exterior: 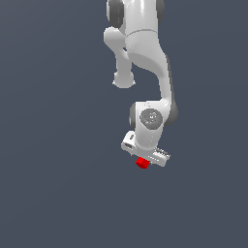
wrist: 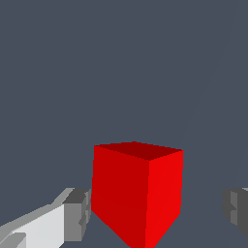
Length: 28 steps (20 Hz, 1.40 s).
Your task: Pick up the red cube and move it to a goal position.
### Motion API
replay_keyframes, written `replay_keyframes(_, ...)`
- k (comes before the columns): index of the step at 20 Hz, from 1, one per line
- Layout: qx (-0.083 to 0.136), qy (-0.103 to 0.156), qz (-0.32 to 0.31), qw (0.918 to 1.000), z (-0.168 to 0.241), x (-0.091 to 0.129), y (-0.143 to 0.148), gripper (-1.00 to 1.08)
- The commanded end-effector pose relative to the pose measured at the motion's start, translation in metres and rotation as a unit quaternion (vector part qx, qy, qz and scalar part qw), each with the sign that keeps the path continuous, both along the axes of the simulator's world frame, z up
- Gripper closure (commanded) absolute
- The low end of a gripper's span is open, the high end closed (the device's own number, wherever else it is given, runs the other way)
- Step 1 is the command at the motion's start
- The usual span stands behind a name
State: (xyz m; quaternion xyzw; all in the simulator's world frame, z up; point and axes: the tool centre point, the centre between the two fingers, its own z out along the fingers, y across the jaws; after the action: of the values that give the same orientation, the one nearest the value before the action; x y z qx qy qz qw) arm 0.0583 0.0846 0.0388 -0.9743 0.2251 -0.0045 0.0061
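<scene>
Red cube [wrist: 138, 193] plain-faced, bright, small | end effector [wrist: 155, 213] fingers spread, flanking it, one visibly apart

The red cube [exterior: 142, 163] sits directly beneath the tool [exterior: 144, 156], at the arm's lower end. In the wrist view the cube [wrist: 137, 193] lies between the two fingers [wrist: 77, 213], touching neither
</scene>
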Motion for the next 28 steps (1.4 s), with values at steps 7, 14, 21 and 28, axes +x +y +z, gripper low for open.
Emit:
replay_keyframes(7, -0.005, 0.006, -0.029, 0.9996, -0.019, 0.005, -0.009, -0.92)
replay_keyframes(14, -0.005, 0.006, -0.029, 0.9996, -0.019, 0.005, -0.009, 1.08)
replay_keyframes(21, -0.004, 0.006, -0.028, 0.9996, -0.016, 0.005, -0.01, 1.08)
replay_keyframes(28, -0.004, 0.006, -0.028, 0.9996, 0.011, 0.004, -0.028, 1.08)
